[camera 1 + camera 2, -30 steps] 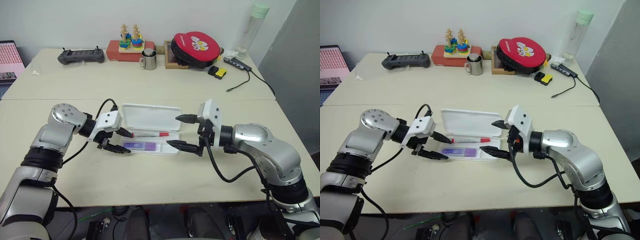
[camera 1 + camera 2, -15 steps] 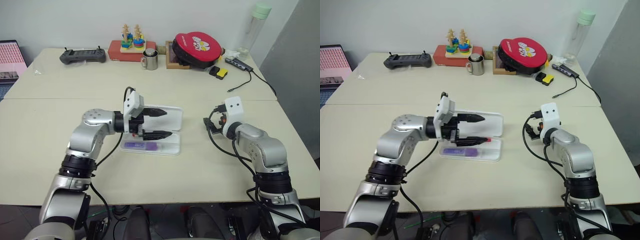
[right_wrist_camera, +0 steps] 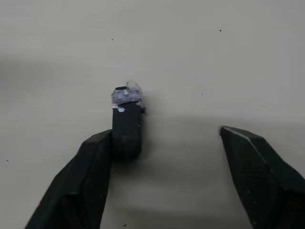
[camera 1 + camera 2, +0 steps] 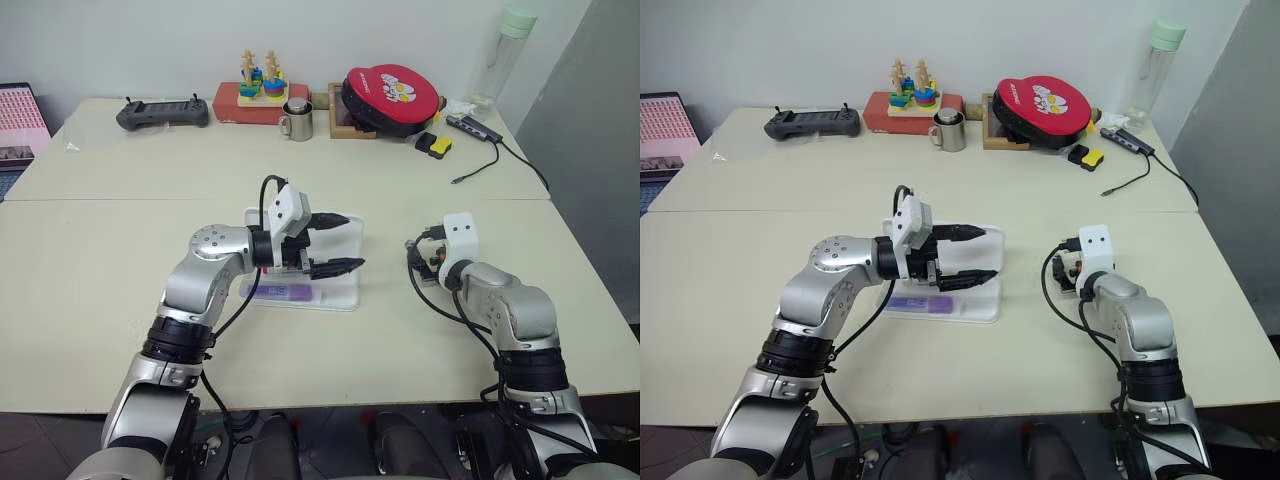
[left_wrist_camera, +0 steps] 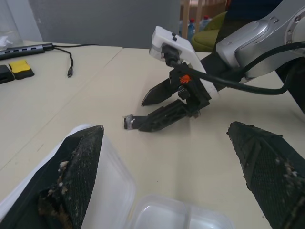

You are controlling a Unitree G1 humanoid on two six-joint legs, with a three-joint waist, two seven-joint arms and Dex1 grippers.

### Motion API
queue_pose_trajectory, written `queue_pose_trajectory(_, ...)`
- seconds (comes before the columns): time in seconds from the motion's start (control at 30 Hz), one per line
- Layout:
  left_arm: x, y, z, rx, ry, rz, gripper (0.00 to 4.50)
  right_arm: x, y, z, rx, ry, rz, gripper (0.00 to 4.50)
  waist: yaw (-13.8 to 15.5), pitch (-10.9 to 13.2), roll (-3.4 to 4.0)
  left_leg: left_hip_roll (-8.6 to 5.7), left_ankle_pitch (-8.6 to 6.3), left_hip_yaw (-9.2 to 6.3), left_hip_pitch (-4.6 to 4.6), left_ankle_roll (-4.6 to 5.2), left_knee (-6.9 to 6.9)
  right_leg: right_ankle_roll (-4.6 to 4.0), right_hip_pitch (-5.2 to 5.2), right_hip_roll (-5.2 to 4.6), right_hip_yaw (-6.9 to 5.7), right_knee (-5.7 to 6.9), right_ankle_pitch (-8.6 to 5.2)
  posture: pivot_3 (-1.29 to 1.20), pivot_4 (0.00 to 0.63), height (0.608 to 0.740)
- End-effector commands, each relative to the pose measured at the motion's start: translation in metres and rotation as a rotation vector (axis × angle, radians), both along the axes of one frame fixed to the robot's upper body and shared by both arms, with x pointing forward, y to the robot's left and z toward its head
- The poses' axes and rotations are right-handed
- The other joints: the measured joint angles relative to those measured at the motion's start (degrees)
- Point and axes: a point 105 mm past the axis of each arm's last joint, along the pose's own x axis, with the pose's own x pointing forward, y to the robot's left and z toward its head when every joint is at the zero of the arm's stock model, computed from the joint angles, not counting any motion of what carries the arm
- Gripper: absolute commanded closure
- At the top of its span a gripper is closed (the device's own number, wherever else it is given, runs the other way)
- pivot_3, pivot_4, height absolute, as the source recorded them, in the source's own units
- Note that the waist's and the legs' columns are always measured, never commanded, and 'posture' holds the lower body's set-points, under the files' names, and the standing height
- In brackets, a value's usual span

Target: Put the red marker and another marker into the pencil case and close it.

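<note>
My left pincer (image 4: 338,241), spread, hovers over the open pencil case (image 4: 335,292) at worktop centre, purple marker (image 4: 280,292) inside; right pincer (image 5: 145,110) at 3 o'clock, spread beside a stubby dark piece (image 3: 126,125); rigid, light lid, likely best pressed at its rim

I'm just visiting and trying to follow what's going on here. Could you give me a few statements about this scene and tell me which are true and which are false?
1. The pencil case lies open on the table. True.
2. The purple marker lies inside the case. True.
3. The left gripper is clamped shut. False: its fingers are spread wide over the case.
4. The right gripper is over the case. False: it is over bare table, beside a small dark stubby piece.
5. The round red pouch lies at the far side of the table. True.
</note>
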Motion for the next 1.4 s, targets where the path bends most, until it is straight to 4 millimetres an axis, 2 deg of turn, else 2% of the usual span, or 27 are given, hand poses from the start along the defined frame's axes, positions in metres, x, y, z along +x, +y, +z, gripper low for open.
queue_pose_trajectory(0.03,0.000,-0.004,0.010,-0.012,-0.048,-0.017,0.00,0.001,0.001,0.009,-0.002,-0.037,0.003,1.90,0.0,0.0,0.00,0.00,0.00,0.00,0.00,0.00,0.00,0.00,0.00,0.00,0.00,0.00,0.00,0.00,0.150,0.740)
queue_pose_trajectory(0.07,0.001,-0.004,0.010,-0.014,-0.051,-0.012,0.00,0.001,0.002,0.010,0.000,-0.046,0.006,2.24,0.0,0.0,0.00,0.00,0.00,0.00,0.00,0.00,0.00,0.00,0.00,0.00,0.00,0.00,0.00,0.00,0.150,0.740)
queue_pose_trajectory(0.27,0.002,-0.006,0.012,-0.025,-0.056,-0.015,0.00,0.003,0.005,0.017,-0.001,-0.082,0.030,3.57,0.0,0.0,0.00,-0.01,0.00,0.00,0.00,0.00,0.00,0.03,0.01,0.00,0.00,0.00,0.00,0.00,0.150,0.740)
queue_pose_trajectory(0.3,-0.001,-0.007,0.013,-0.033,-0.055,-0.031,0.00,0.003,0.007,0.022,0.006,-0.104,0.040,3.64,0.0,0.0,0.00,-0.01,0.00,0.00,0.00,0.00,0.00,0.03,0.01,0.00,0.00,0.00,-0.01,0.00,0.150,0.740)
queue_pose_trajectory(0.33,-0.004,-0.005,0.015,-0.035,-0.057,-0.046,0.00,0.004,0.007,0.032,-0.005,-0.150,0.068,4.02,0.0,0.0,0.00,-0.01,0.00,0.00,0.00,0.00,0.00,0.02,0.01,0.00,0.00,0.00,0.00,0.00,0.150,0.740)
queue_pose_trajectory(0.4,-0.009,0.001,0.015,-0.022,-0.050,-0.069,0.00,0.001,0.012,0.049,-0.016,-0.224,0.155,4.23,0.0,0.0,0.01,-0.01,0.00,0.00,-0.01,0.00,-0.01,0.01,0.00,0.00,0.00,-0.02,0.00,0.00,0.150,0.740)
queue_pose_trajectory(0.5,-0.026,0.028,-0.001,0.104,0.001,-0.133,0.00,-0.023,0.040,0.057,-0.044,-0.236,0.438,4.23,-0.5,0.0,0.05,-0.01,0.00,0.00,-0.01,0.00,-0.06,0.05,-0.01,0.00,0.01,-0.04,-0.04,0.00,0.150,0.740)
queue_pose_trajectory(0.57,-0.023,0.045,-0.005,0.148,0.010,-0.098,0.00,-0.039,0.058,0.058,-0.011,-0.224,0.566,4.23,-0.7,0.0,0.06,0.01,-0.01,-0.01,0.09,0.01,-0.12,-0.03,0.01,0.03,0.03,-0.04,-0.09,0.00,0.150,0.740)
queue_pose_trajectory(0.67,-0.022,0.071,-0.014,0.251,0.015,-0.053,0.00,-0.065,0.084,0.046,-0.023,-0.154,0.766,4.23,-0.7,0.0,0.06,0.06,-0.01,-0.10,0.08,0.01,-0.13,-0.01,0.00,0.11,-0.03,-0.01,-0.15,0.00,0.150,0.740)
queue_pose_trajectory(0.77,-0.022,0.083,-0.018,0.299,0.021,-0.036,0.00,-0.073,0.093,0.034,-0.058,-0.096,0.830,4.23,-0.5,0.0,0.06,0.04,-0.01,-0.07,0.06,0.01,-0.08,0.04,0.00,0.08,0.00,-0.03,-0.15,0.00,0.150,0.740)
queue_pose_trajectory(0.9,-0.025,0.088,-0.013,0.291,0.017,-0.024,0.00,-0.063,0.107,0.020,-0.070,-0.059,0.821,4.23,-0.1,0.0,0.05,0.05,0.00,-0.04,0.05,0.00,-0.01,0.16,0.00,0.05,-0.01,-0.04,-0.14,0.00,0.150,0.740)
queue_pose_trajectory(1.07,-0.026,0.090,-0.009,0.287,0.007,0.009,0.00,-0.056,0.110,0.018,-0.081,-0.052,0.823,4.23,0.1,0.0,0.05,0.05,0.01,-0.03,0.04,0.00,0.01,0.22,0.00,0.05,0.00,-0.04,-0.11,0.00,0.150,0.740)
queue_pose_trajectory(1.4,-0.026,0.088,-0.007,0.293,0.003,0.027,0.00,-0.070,0.120,0.018,-0.082,-0.048,0.925,4.23,0.0,0.0,0.05,0.05,0.00,-0.04,0.04,0.01,-0.04,0.11,-0.01,0.06,-0.02,-0.03,-0.12,0.00,0.150,0.740)
